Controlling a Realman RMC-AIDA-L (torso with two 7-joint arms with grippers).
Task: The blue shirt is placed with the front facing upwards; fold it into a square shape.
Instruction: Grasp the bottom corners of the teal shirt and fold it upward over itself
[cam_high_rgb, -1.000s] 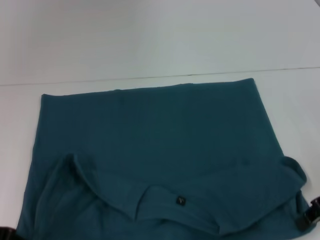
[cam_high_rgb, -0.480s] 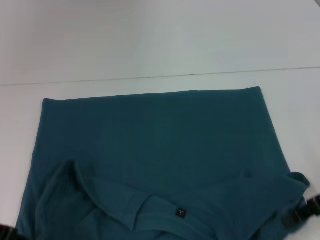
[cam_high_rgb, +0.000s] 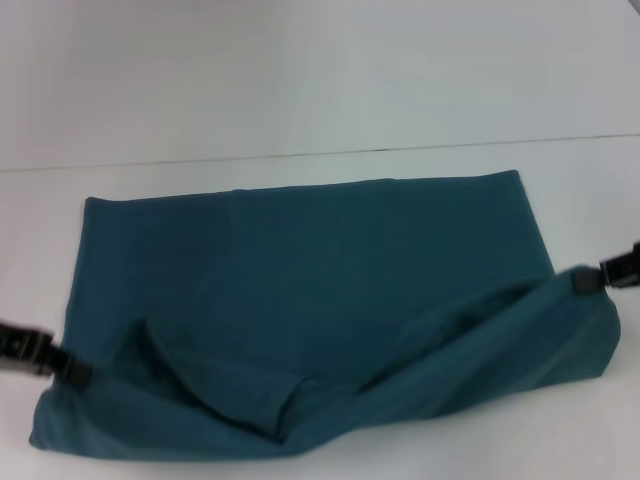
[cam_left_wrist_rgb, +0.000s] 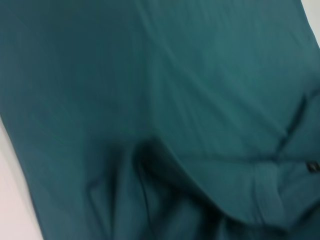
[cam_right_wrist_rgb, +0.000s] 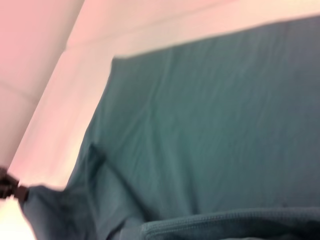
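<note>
The blue shirt (cam_high_rgb: 320, 260) lies plain teal side up on the white table (cam_high_rgb: 590, 190), with no lettering showing. My left gripper (cam_high_rgb: 62, 372) is shut on its near left corner. My right gripper (cam_high_rgb: 592, 280) is shut on its near right corner. The near edge hangs raised between them as a sagging fold over the shirt's body. The left wrist view shows the shirt (cam_left_wrist_rgb: 150, 90) with the collar fold and the small dark neck label (cam_left_wrist_rgb: 312, 166). The right wrist view shows the shirt (cam_right_wrist_rgb: 210, 125) and, farther off, the left gripper (cam_right_wrist_rgb: 12, 189).
The table's far edge (cam_high_rgb: 300, 156) runs just behind the shirt's far hem. Bare white table shows to the left (cam_high_rgb: 30, 240) and right of the shirt and in a strip in front of it.
Both grippers have risen from the near corners and moved away from me, lifting the shirt's near edge and carrying it over the body. The neck label has gone out of the head view.
</note>
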